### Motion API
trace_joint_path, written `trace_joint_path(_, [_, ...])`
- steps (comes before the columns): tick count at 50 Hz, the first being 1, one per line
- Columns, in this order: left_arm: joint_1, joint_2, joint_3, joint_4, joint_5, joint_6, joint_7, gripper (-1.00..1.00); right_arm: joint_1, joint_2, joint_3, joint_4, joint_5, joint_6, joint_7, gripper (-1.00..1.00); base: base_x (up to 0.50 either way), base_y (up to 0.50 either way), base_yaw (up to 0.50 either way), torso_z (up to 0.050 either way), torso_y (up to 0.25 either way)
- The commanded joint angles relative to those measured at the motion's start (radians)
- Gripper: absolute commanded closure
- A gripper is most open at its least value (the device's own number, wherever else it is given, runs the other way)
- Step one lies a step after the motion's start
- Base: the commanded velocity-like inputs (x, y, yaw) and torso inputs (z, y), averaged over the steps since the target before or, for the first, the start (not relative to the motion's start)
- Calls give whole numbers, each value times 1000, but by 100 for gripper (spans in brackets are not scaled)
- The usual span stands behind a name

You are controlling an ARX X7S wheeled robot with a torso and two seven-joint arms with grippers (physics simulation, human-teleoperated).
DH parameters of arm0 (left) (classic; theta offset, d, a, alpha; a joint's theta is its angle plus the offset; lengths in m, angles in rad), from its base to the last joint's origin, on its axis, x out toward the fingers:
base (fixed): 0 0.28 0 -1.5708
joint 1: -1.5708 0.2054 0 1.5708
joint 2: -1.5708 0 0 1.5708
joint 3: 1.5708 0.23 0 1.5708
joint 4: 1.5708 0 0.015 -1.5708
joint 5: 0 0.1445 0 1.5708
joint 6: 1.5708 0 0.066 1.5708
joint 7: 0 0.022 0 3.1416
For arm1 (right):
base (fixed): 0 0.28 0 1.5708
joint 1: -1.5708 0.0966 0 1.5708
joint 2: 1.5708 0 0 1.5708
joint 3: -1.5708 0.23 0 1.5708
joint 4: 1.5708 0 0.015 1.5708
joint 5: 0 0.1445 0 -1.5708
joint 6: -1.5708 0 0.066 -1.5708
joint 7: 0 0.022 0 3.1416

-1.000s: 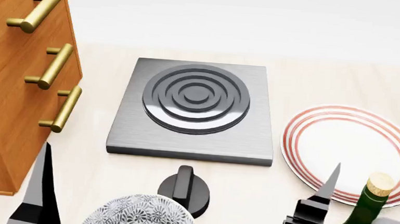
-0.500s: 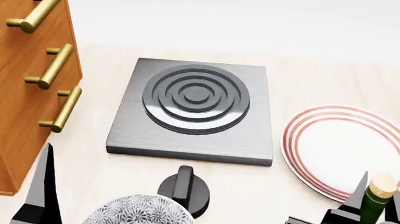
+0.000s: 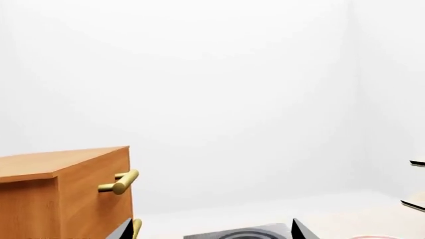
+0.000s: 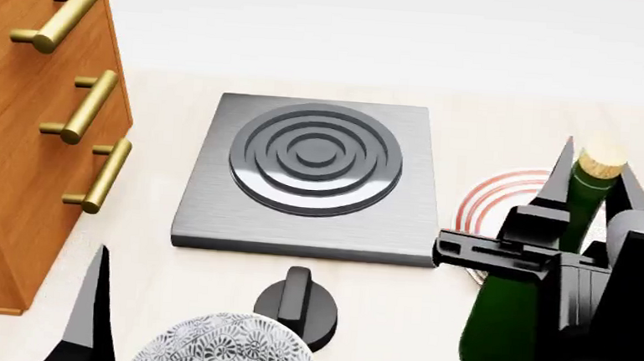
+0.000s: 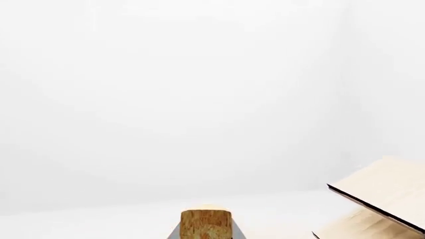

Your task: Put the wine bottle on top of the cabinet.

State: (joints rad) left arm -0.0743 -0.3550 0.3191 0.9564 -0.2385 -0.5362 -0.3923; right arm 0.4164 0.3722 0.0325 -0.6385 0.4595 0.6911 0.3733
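Note:
The wine bottle (image 4: 509, 326) is dark green with a tan cork (image 4: 601, 162). It stands upright at the right of the head view, lifted in front of the striped plate. My right gripper (image 4: 593, 184) is shut on its neck, one finger on each side. In the right wrist view only the cork (image 5: 206, 224) shows between the finger tips. The cabinet (image 4: 16, 153), orange-brown with brass bar handles (image 4: 84, 105), stands at the far left; its top corner shows in the left wrist view (image 3: 63, 167). My left gripper (image 3: 209, 230) is open and empty, low at the front left (image 4: 88, 317).
A grey hob (image 4: 313, 176) with ring burner lies in the middle. A black knob (image 4: 297, 301) and a patterned bowl (image 4: 222, 346) sit in front of it. A red-striped plate (image 4: 500, 204) lies at the right. A pale slanted box (image 5: 381, 199) stands at the far right.
My right gripper has risen with the wine bottle, lifting it from the lower right corner up in front of the plate. The left finger has sunk slightly.

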Motion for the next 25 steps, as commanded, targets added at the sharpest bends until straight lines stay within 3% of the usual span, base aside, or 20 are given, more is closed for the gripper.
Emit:
trace_joint_path(1, [-4, -12, 32, -20, 2, 3, 13, -100, 205, -8, -86, -9, 47, 120, -39, 100, 0, 0, 0, 0, 0])
trace_joint_path(11, [0, -7, 89, -66, 34, 19, 13, -100, 333, -54, -219, 60, 31, 122, -81, 100, 0, 0, 0, 0, 1])
trace_joint_path(25, [-74, 7, 218, -90, 57, -60, 58, -100, 389, -90, -254, 70, 42, 130, -79, 100, 0, 0, 0, 0, 1])
